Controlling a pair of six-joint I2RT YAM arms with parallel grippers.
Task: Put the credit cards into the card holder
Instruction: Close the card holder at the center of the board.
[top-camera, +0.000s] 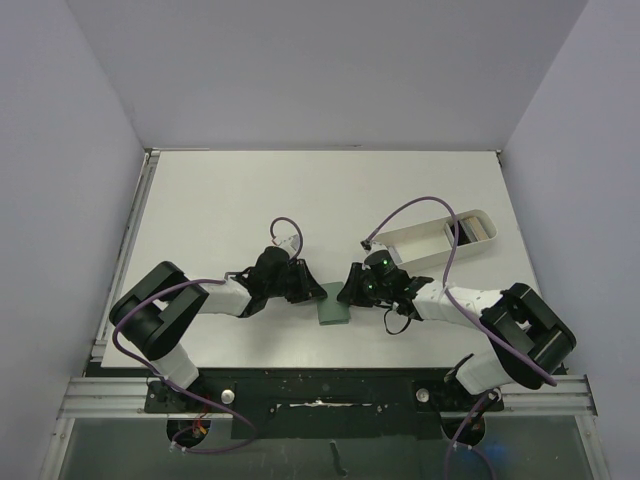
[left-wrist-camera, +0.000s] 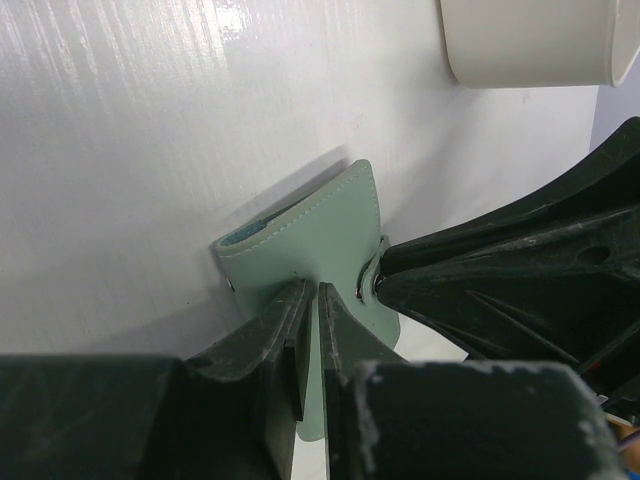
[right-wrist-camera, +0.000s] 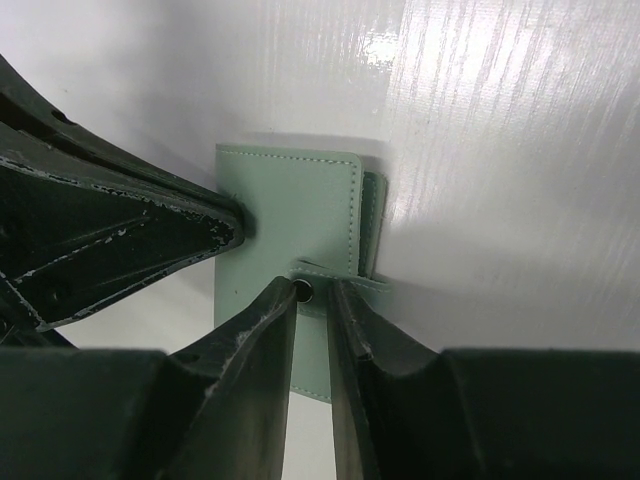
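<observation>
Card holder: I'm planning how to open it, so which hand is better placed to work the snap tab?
The right hand: its fingers bracket the snap tab directly. The left hand presses down on top of the card holder, which suits it to steadying.

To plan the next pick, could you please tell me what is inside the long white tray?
Credit cards sit at the white tray's right end, dark and beige ones showing. They overlap, so their count and anything beneath are hidden; the rest looks bare.
</observation>
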